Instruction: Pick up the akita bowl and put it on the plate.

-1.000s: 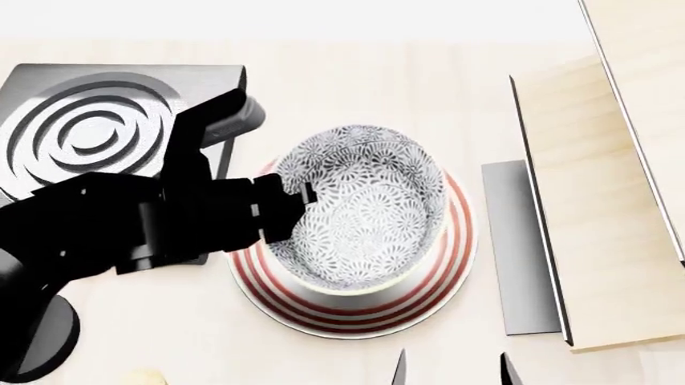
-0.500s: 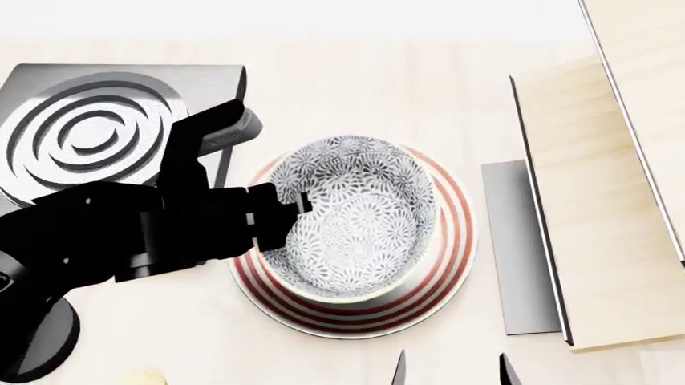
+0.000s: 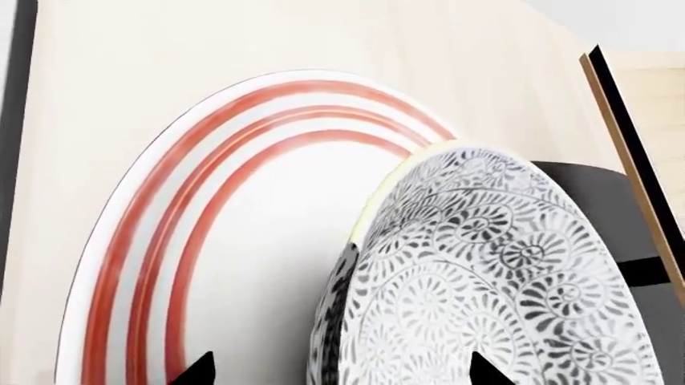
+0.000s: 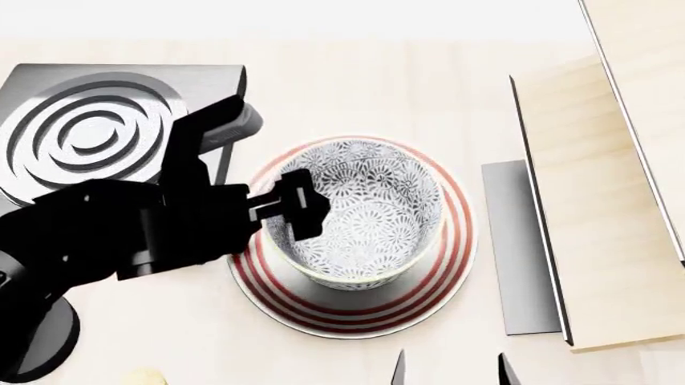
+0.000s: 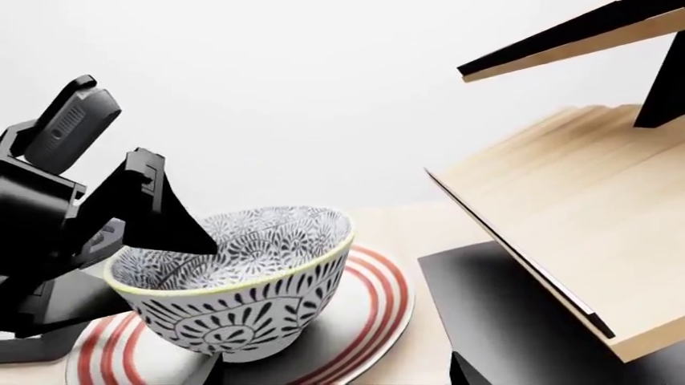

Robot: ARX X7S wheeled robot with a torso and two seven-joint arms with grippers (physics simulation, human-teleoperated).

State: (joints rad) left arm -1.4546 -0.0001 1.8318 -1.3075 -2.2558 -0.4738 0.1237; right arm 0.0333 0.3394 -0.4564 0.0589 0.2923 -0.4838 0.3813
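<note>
The akita bowl (image 4: pixel 370 216), patterned grey-blue on white, stands upright in the middle of the red-ringed plate (image 4: pixel 455 241). My left gripper (image 4: pixel 294 210) is at the bowl's left rim. In the left wrist view its two tips sit wide apart (image 3: pixel 339 370) with the bowl (image 3: pixel 492 273) wall between them, one tip inside and one over the plate (image 3: pixel 214 200). It is open. The right wrist view shows the bowl (image 5: pixel 246 305) level on the plate (image 5: pixel 374 297). My right gripper (image 4: pixel 450 373) hangs open near the front edge, holding nothing.
A black square stove burner (image 4: pixel 96 132) with concentric rings sits at the back left, behind my left arm. A wooden shelf unit (image 4: pixel 599 200) and a dark grey panel (image 4: pixel 519 249) stand right of the plate. A small pale object (image 4: pixel 139 377) lies at the front left.
The bowl was tilted in the left gripper's hold over the plate. It now stands level on the plate, and the left jaws have opened around its rim.
</note>
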